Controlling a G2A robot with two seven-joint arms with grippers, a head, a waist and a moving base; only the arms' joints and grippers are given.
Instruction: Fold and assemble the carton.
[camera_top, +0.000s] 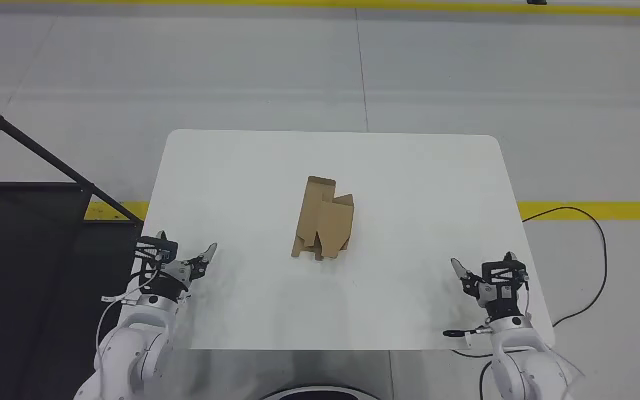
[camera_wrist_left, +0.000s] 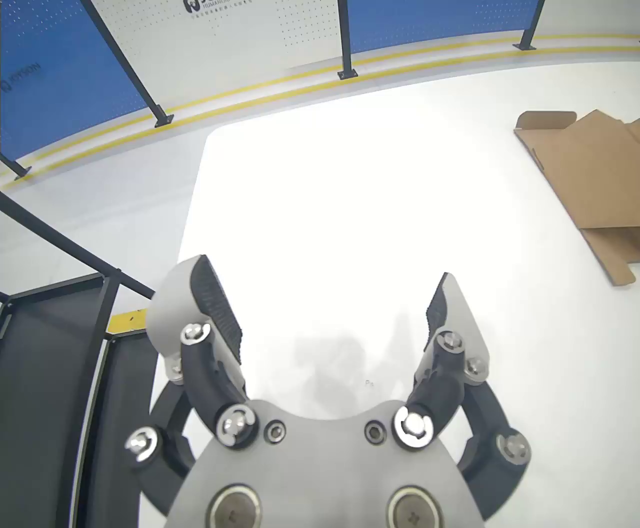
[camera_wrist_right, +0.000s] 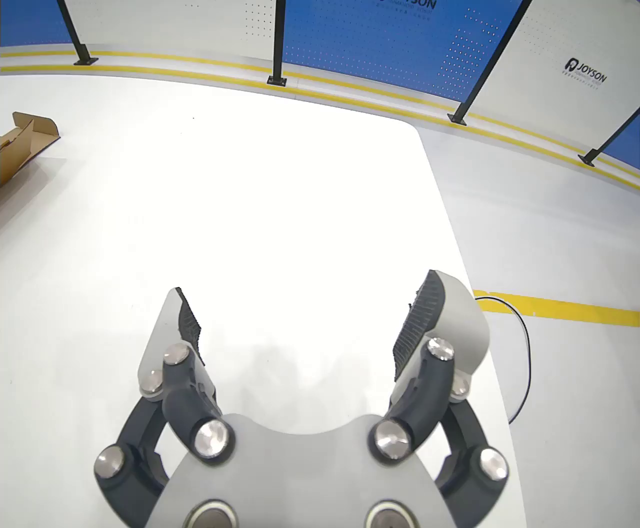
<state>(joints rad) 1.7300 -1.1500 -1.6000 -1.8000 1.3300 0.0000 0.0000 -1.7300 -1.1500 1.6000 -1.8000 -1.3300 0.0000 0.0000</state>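
Set in an open hall: grey floor (camera_top: 450, 70), yellow line (camera_top: 580, 210), blue-and-white panels (camera_wrist_right: 375, 40) behind, then 1 white table (camera_top: 250, 170) with rounded corners, smooth and probably slick, so expect sliding under a push. Lying mostly flat near the table's middle: 1 brown carton (camera_top: 322, 218), not yet assembled, likely light and thin, stiff across panels but bending at creases. Best pinched at a free flap edge while pinned by the other arm. Parked at the 2 near corners, well apart from the carton: left gripper (camera_wrist_left: 322, 270) and right gripper (camera_wrist_right: 304, 282), both spread wide, holding nothing.
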